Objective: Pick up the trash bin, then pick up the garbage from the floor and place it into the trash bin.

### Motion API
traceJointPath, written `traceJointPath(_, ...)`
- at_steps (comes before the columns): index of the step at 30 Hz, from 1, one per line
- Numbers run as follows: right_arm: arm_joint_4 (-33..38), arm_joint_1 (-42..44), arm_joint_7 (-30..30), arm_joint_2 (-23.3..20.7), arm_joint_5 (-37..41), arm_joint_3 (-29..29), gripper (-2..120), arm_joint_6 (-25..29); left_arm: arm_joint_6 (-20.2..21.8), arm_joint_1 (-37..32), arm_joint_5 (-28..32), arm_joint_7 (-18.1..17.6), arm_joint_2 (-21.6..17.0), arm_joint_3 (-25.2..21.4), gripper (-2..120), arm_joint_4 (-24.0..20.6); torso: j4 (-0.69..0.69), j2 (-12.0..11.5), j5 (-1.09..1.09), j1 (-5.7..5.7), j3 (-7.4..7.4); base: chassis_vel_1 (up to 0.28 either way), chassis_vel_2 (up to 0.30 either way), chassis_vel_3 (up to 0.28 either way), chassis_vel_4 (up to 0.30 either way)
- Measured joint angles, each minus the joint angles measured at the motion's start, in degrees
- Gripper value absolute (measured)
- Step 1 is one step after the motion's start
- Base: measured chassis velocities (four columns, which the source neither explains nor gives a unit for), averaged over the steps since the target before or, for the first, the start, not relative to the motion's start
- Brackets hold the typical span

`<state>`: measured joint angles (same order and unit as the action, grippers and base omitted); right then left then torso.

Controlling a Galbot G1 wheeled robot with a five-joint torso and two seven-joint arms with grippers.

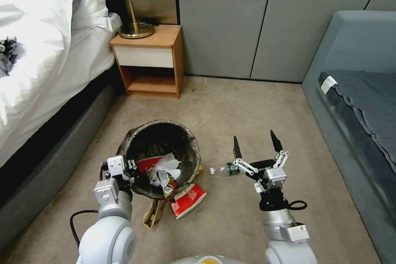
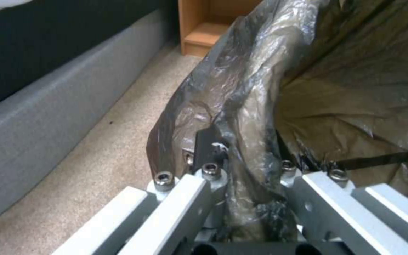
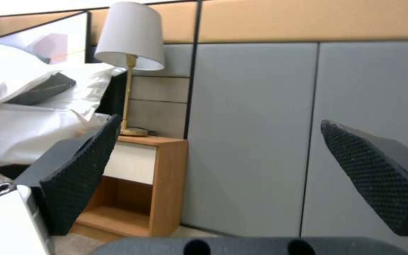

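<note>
Left gripper (image 1: 131, 168) is nearest you, pinching the bin (image 1: 161, 156) rim, bag included; bin tilts toward you with tissue (image 1: 165, 169) and packets inside. Right gripper (image 1: 256, 145) has fingers spread wide, empty, bottle (image 1: 225, 169) on carpet (image 1: 231, 107) beside its left finger.

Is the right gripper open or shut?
Open: the right gripper has its fingers spread wide with nothing between them, just beyond the bottle.
</note>
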<state>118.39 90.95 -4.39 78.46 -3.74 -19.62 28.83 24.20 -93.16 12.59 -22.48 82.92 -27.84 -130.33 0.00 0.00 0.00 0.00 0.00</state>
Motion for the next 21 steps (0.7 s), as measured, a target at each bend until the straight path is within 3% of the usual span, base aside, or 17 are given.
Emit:
traceJointPath(6, -0.9, -3.7, 5.3, -2.8, 2.0, -3.0, 100, -3.3, 0.0, -0.1, -0.1, 0.0, 0.0, 0.0, 2, 0.0, 0.01, 0.0, 0.00, 0.00, 0.00, 0.000, 0.000, 0.000, 0.000)
traceJointPath(9, -5.1, -9.3, 14.7, -7.4, 5.4, -5.7, 100, -6.7, 0.0, 0.0, -0.1, 0.0, 0.0, 0.0, 2, 0.0, 0.00, 0.0, 0.01, 0.00, 0.00, 0.000, 0.000, 0.000, 0.000)
traceJointPath(10, -5.1, -9.3, 14.7, -7.4, 5.4, -5.7, 100, -6.7, 0.0, 0.0, -0.1, 0.0, 0.0, 0.0, 2, 0.0, 0.00, 0.0, 0.01, 0.00, 0.00, 0.000, 0.000, 0.000, 0.000)
traceJointPath(13, -13.8, -18.8, 24.5, -14.8, 8.2, -5.3, 100, -8.6, 0.0, 0.1, -0.2, 0.0, 0.0, -0.1, 2, 0.2, -0.02, 0.0, 0.00, 0.00, 0.00, 0.000, 0.000, 0.000, 0.000)
traceJointPath(17, -19.5, -25.0, 29.4, -17.7, 9.3, -3.1, 100, -9.5, 0.1, 0.1, -0.2, 0.0, 0.0, -0.4, 2, 0.4, 0.00, 0.0, 0.01, 0.01, 0.01, 0.000, 0.000, 0.000, 0.000)
traceJointPath(21, -31.9, -34.6, 39.9, -19.8, 9.4, 2.4, 100, -9.1, 0.2, 0.4, -0.4, -0.1, 0.4, -0.7, 2, 1.1, 0.01, 0.0, 0.01, 0.00, 0.01, 0.000, 0.000, 0.000, 0.000)
